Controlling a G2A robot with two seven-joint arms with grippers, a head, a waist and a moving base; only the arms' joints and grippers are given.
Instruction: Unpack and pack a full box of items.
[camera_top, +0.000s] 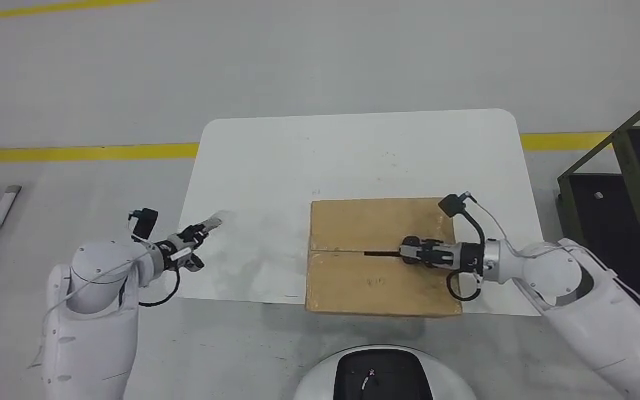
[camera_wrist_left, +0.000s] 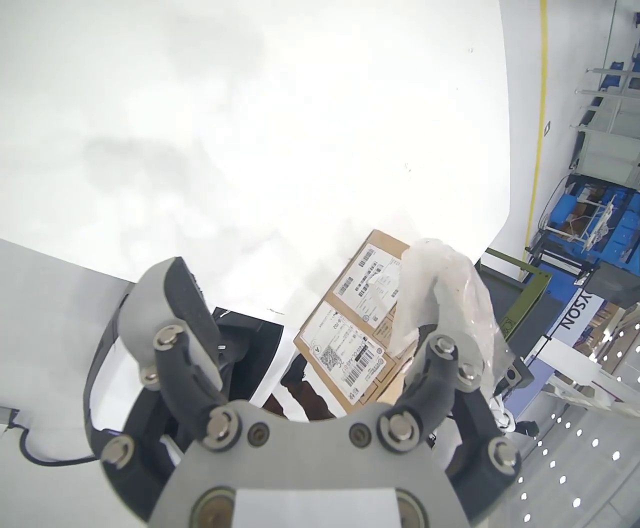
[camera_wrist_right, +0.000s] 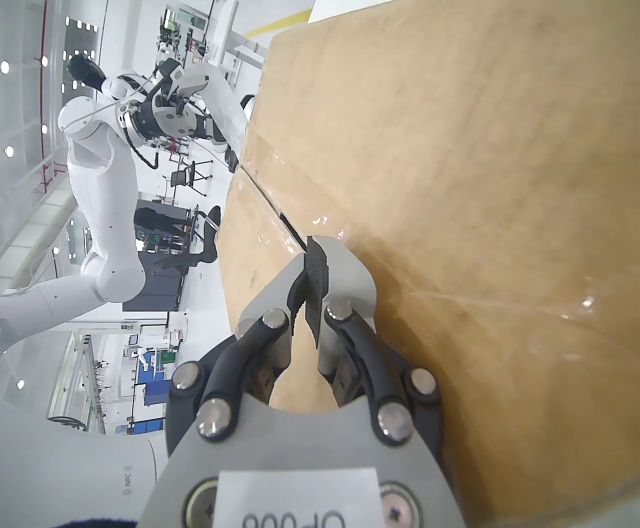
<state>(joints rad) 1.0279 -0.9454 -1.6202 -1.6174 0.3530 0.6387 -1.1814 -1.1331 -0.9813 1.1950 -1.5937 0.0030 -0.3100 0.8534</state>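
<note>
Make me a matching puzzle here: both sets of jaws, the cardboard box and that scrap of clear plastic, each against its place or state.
Things: 1 left gripper; 2 right gripper; 3 cardboard box; 4 clear plastic film.
Places or states: A flaps down, on the white table; B jaws shut, at the box's top seam; C stuck on the left gripper's tip; D jaws apart, by the table's edge.
Pairs: 1-D; 2-B; 3-A; 4-C.

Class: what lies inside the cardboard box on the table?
Only the cardboard box top shows: flaps closed, the right gripper at their seam. Its contents are covered.
</note>
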